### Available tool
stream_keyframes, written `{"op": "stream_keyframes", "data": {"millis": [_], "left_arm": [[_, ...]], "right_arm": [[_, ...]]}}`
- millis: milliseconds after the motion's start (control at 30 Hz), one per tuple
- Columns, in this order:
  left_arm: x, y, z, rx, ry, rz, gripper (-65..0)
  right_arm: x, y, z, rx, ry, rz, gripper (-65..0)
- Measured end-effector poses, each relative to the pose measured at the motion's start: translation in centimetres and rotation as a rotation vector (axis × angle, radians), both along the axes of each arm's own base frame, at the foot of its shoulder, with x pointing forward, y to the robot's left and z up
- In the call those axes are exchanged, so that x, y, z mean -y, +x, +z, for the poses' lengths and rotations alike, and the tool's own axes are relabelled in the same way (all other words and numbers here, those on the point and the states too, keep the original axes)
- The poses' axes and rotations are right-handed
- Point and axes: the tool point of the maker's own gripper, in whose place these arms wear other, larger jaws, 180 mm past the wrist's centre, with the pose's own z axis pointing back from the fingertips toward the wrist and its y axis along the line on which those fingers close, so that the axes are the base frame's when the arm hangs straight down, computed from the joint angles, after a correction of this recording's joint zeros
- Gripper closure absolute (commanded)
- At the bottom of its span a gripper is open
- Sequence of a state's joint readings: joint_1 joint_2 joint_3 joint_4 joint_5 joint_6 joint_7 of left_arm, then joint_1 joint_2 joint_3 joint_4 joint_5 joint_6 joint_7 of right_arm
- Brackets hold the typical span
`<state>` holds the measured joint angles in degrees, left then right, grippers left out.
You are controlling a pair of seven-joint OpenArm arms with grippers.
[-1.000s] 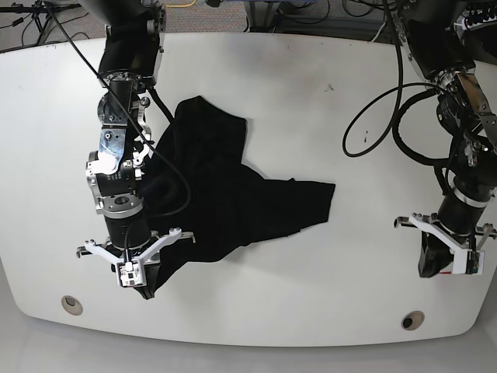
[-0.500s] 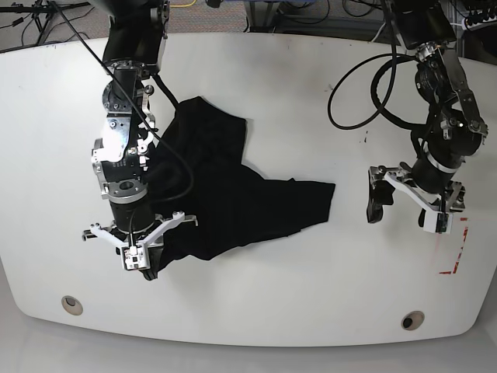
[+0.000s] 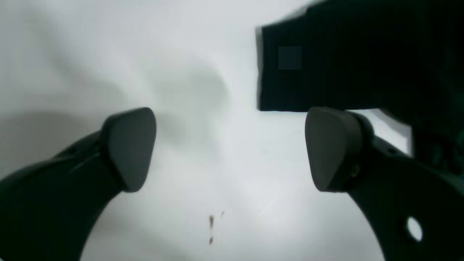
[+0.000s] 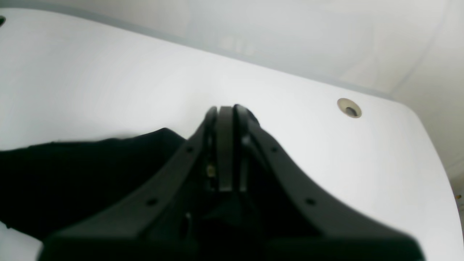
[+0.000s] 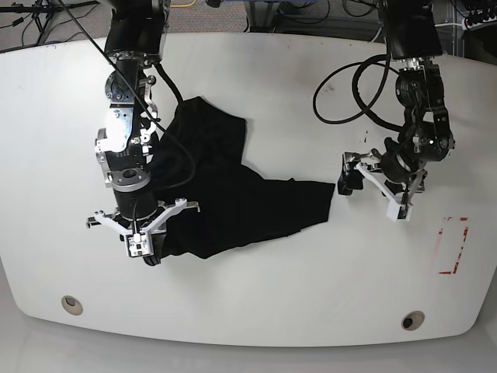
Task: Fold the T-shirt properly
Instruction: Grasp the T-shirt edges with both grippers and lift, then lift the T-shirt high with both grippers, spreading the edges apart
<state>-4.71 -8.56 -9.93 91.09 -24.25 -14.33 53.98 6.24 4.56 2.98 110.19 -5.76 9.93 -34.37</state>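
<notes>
While the right end effector (image 5: pixel 147 252) was pinching the shirt (image 5: pixel 233 198), crumpled left of centre on the counter (image 5: pixel 272 78), and the left end effector (image 5: pixel 351 180) hung spread just beside its edge, a shallow bite risked bunching the cloth.

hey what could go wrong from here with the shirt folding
The right gripper is shut on a corner of the crumpled T-shirt; pulling from one corner could bunch the cloth more rather than flatten it. The left gripper, jaws open, is beside the shirt's other edge over the bare table; closing there would probably miss the fabric.
</notes>
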Motion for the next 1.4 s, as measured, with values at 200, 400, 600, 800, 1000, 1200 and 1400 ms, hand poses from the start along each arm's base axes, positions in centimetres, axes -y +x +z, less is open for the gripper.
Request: {"op": "stream_keyframes", "data": {"millis": [200,400,600,800,1000,1200,1400], "left_arm": [[0.2,0.7,-1.3,-0.033,-0.031,0.008,-59.6],[1.1,0.6,-1.7,-0.042,-0.055,0.011,-59.6],[3.8,0.8,-2.5,-0.068,-0.062,-0.059,-59.6],[5.4,0.2,-4.3,-0.122,-0.092,-0.088,-59.6],[6.1,1.3,-4.6,-0.129,-0.129,-0.068,-59.4],[7.1,2.3,-4.8,-0.137,-0.164,-0.075,-59.2],[8.3,3.2,-5.0,-0.142,-0.199,-0.072,-52.6]], "right_arm": [[0.1,-0.2,-0.3,-0.006,-0.001,-0.001,0.0],[0.0,-0.5,-0.4,-0.009,0.0,0.001,0.0],[0.0,-0.6,-0.5,-0.009,-0.001,0.0,0.0],[0.0,-0.7,-0.5,-0.01,0.0,0.002,0.0],[-0.1,-0.7,-0.5,-0.011,0.0,0.002,0.0],[0.0,-0.7,-0.6,-0.011,-0.001,0.0,0.0],[0.0,-0.7,-0.6,-0.011,0.001,0.002,0.0]]}}
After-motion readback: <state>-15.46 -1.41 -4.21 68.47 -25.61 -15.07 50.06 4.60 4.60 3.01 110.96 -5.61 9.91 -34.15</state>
